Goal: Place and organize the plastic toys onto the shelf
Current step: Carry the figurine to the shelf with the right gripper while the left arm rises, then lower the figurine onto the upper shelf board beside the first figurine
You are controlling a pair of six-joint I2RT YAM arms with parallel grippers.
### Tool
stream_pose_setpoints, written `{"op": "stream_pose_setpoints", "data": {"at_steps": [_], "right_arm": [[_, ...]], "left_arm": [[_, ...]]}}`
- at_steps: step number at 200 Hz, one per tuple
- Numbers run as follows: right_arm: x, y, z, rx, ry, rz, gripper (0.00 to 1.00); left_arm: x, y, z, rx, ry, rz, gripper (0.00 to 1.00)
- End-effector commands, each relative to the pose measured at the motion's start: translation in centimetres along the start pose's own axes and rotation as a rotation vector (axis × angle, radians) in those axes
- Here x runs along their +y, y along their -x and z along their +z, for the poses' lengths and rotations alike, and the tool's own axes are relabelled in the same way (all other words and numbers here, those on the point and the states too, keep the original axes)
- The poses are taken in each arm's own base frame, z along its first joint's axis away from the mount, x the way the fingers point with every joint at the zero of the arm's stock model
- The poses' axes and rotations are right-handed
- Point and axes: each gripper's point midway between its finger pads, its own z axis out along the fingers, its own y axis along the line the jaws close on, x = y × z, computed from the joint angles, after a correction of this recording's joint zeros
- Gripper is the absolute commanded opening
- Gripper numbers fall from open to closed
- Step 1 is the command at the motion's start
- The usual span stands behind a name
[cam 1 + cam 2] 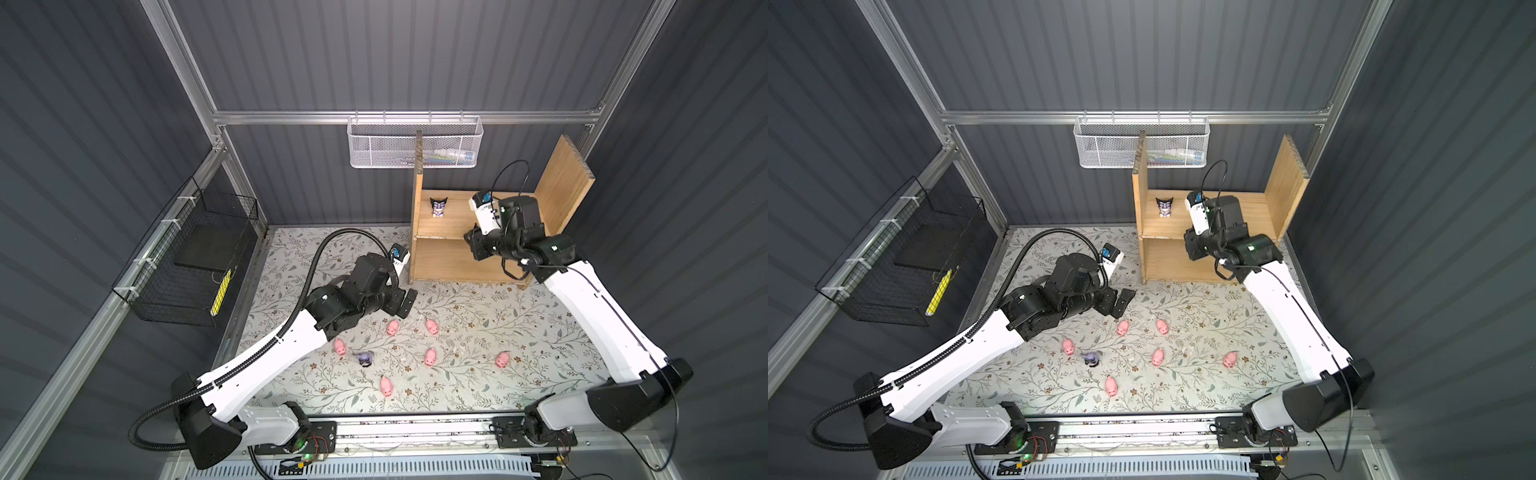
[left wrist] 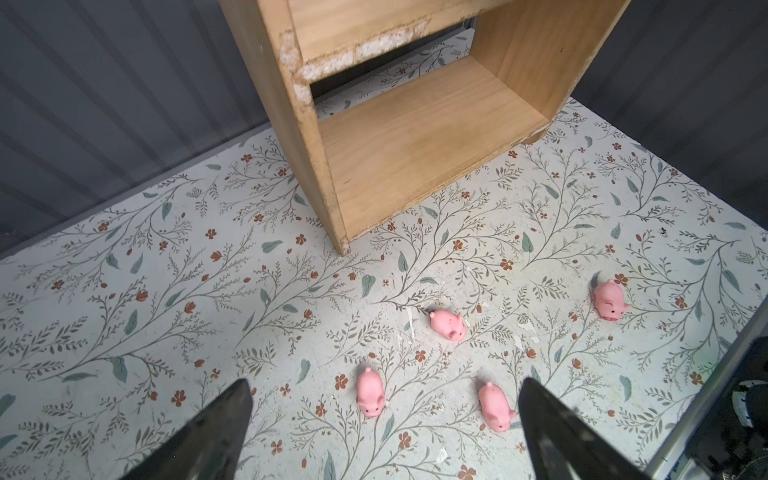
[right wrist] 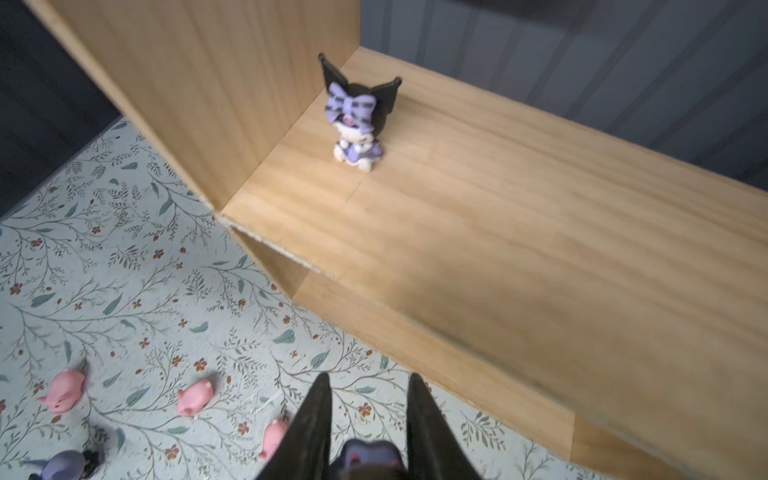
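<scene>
Right wrist view: the right gripper [image 3: 369, 379] is clamped on a dark-hooded figurine [image 3: 370, 455], in front of the wooden shelf [image 3: 519, 249]; a black-hooded figurine [image 3: 358, 120] stands upright on its upper level beside a side board; the left gripper [image 2: 385, 384] hangs, fingers apart, over the floral table [image 2: 166, 291]; six pink pigs [image 1: 430, 356] and a lavender-hooded figurine [image 1: 365, 358] rest there.

Figurine [image 3: 370, 455] in right end effector [image 3: 369, 380] is cut off at view edge
</scene>
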Motion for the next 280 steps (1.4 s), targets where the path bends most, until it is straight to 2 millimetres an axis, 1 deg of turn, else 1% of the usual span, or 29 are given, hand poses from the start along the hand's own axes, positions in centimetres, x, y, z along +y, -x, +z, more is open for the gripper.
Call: {"op": "stream_pose_setpoints", "data": {"at_steps": [1,30,64,92,126,156,184,280], "right_arm": [[-0.6,1.2,1.4,0.014,0.059,-0.045,0.22],[-2.6,2.6,4.2,0.035,0.069,-0.05,0.22],[-3.3,3.7,6.6,0.048,0.11,-0.076,0.22],[-3.5,3.4,8.8,0.068,0.124,-0.084,0.22],[-3.8,3.2,10.2,0.076,0.131,-0.078,0.22],[-3.9,2.9,10.8,0.087,0.125,-0.076,0.23],[-4.1,2.5,11.0,0.1,0.12,-0.072,0.26],[-4.6,2.6,10.5,0.102,0.102,-0.034,0.39]], "left_arm": [[-0.5,1.3,-0.4,-0.03,-0.02,0.071,1.0],[-0.5,1.6,-0.2,-0.037,-0.015,0.09,1.0],[-0.3,1.4,-0.1,-0.028,-0.007,0.094,1.0],[-0.3,1.6,0.1,-0.04,-0.002,0.125,1.0],[-0.4,1.8,0.9,-0.028,0.005,0.16,1.0],[-0.5,1.6,1.7,-0.017,-0.001,0.172,1.0],[-0.6,1.5,1.9,-0.024,0.0,0.171,1.0],[0.0,1.5,0.4,-0.055,0.017,0.162,1.0]]}}
